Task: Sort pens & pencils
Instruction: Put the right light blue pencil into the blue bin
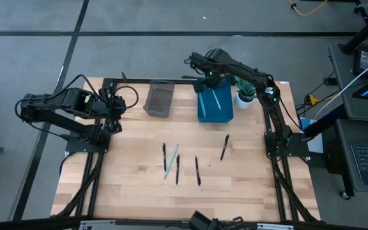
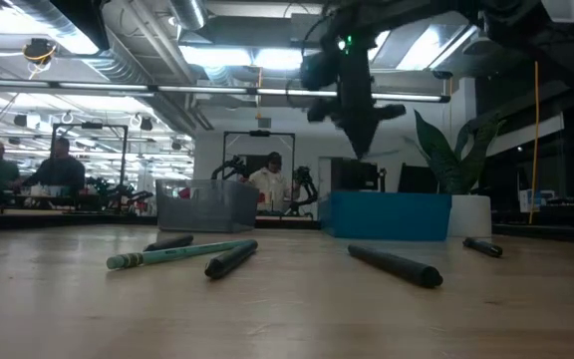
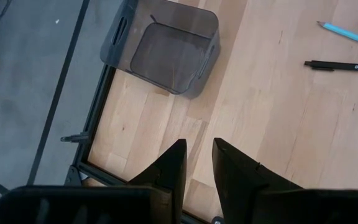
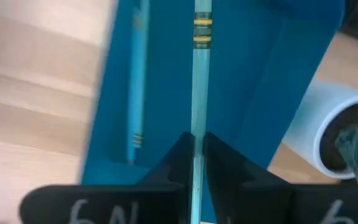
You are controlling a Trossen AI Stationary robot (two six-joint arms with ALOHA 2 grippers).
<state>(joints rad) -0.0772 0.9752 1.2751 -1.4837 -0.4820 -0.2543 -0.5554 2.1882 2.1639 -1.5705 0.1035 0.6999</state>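
Right gripper [image 4: 195, 144] is hanging over the blue bin [image 1: 214, 107], jaws pinching a light, stiff, slippery teal pencil [image 4: 201, 74] mid-shaft, likely best there; left gripper [image 3: 197, 155] idling, jaws slightly parted, empty.

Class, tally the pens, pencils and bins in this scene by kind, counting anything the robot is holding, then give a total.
Black pens: 4
Teal pencils: 4, one on the table, two in the blue bin, one held by the right gripper over that bin
Bins: 2, grey bin and blue bin
Total: 10
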